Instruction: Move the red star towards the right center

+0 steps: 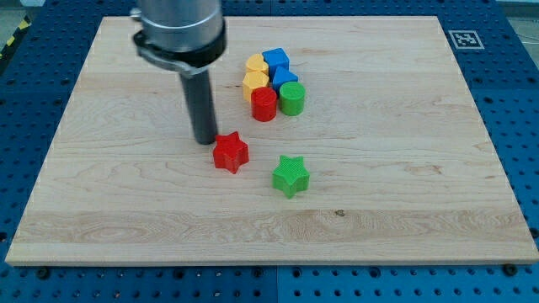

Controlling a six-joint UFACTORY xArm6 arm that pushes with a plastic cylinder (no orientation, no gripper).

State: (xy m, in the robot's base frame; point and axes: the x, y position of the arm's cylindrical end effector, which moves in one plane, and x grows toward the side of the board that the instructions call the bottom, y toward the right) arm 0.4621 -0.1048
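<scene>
Tip [205, 140] just left of red star [230, 153]

This looked like a robotics lab. A pale wooden board [379, 210] lay on a blue perforated bench [514, 109], and a printed square marker [462, 38] sat at the board's two-o'clock corner.

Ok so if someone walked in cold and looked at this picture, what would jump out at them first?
Probably the big dark rod coming down from the view's top left, with my tip just left of and slightly above the red star near the board's middle. Next, the green star sitting alone to its lower right. Then the tight cluster above: yellow blocks, blue blocks, a red cylinder and a green cylinder.
</scene>
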